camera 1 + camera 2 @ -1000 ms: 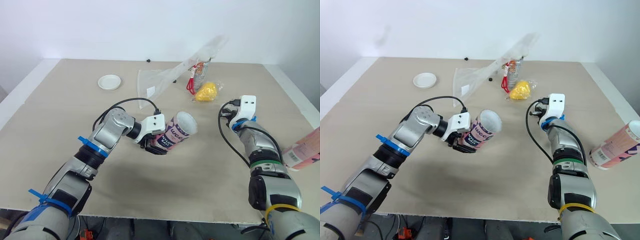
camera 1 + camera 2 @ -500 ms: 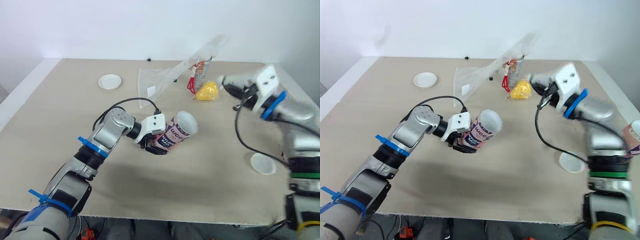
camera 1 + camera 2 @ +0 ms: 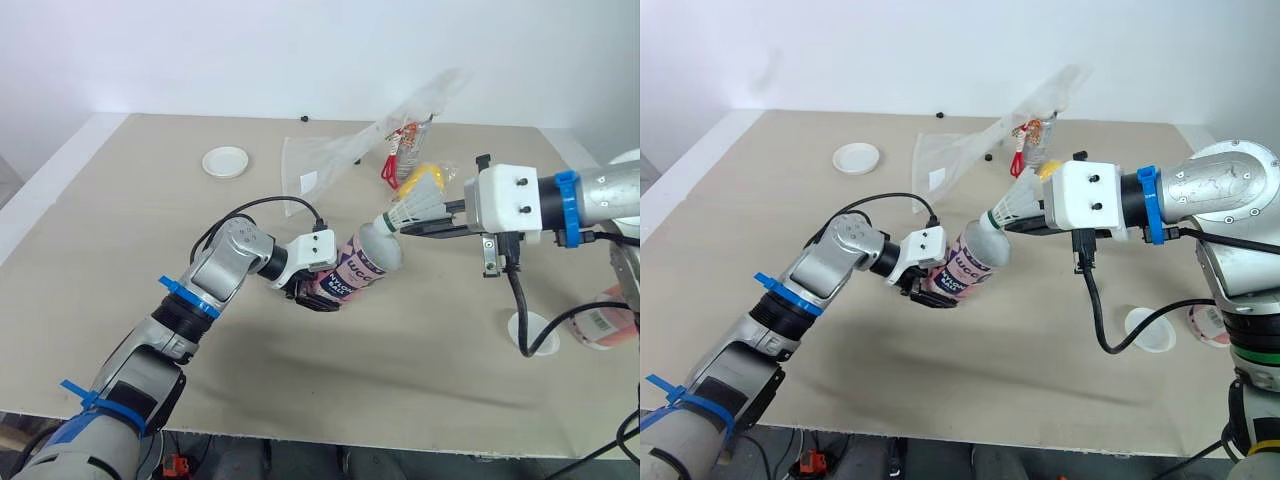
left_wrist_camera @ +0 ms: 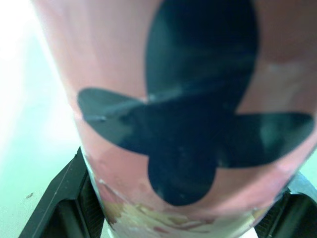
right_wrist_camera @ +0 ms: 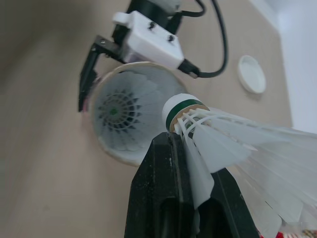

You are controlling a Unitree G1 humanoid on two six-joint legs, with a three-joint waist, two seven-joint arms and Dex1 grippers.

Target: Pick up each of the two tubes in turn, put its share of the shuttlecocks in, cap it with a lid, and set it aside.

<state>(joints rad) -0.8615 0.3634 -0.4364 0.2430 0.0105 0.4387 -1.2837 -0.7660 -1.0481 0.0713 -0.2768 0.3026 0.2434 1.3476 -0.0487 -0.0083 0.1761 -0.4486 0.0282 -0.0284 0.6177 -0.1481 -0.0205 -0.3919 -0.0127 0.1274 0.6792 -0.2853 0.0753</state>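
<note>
Our right tool pinches a shuttlecock, tip just by the mouth of the tube our left tool grips.

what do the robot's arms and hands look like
Both arms are silver-grey metal with black joints. The left arm wears blue tape bands; the right arm has a blue band beside its wrist. Each wrist carries a white box with dark screws and a looping black cable. The left hand and right hand each have two flat black fingers.
</note>
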